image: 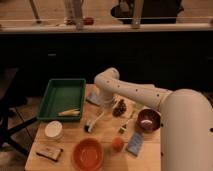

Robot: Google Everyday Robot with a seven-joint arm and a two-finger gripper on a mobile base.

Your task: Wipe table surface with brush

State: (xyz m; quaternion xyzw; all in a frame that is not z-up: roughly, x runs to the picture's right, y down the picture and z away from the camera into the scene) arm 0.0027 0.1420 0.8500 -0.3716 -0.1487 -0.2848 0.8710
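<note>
Camera view shows the table (107, 136) of pale wood planks, and I describe all places from the green tray (50, 95), which lies at the far left part of it. The white arm comes from the right side, bends at an elbow just right of the tray's far corner, and goes down to the tool (106, 108), which is low over the wood, near the right of the tray's front half. The brush (97, 120) lies slanted right of the tray's front corner: the upper end of its white handle meets the tool, and its small dark head is down on the wood, nearer to the tray. How wide the tool stands, and whether it really grips the handle, I cannot tell. Inside the tray, at its front edge, lies a yellowish utensil (69, 112). Just in front of the tray stands a white cup (53, 130). Further in front and to the right is an orange bowl (88, 153), and then a small orange ball (117, 143). Well right of the tray, past the tool, stands a dark red bowl (149, 120).
</note>
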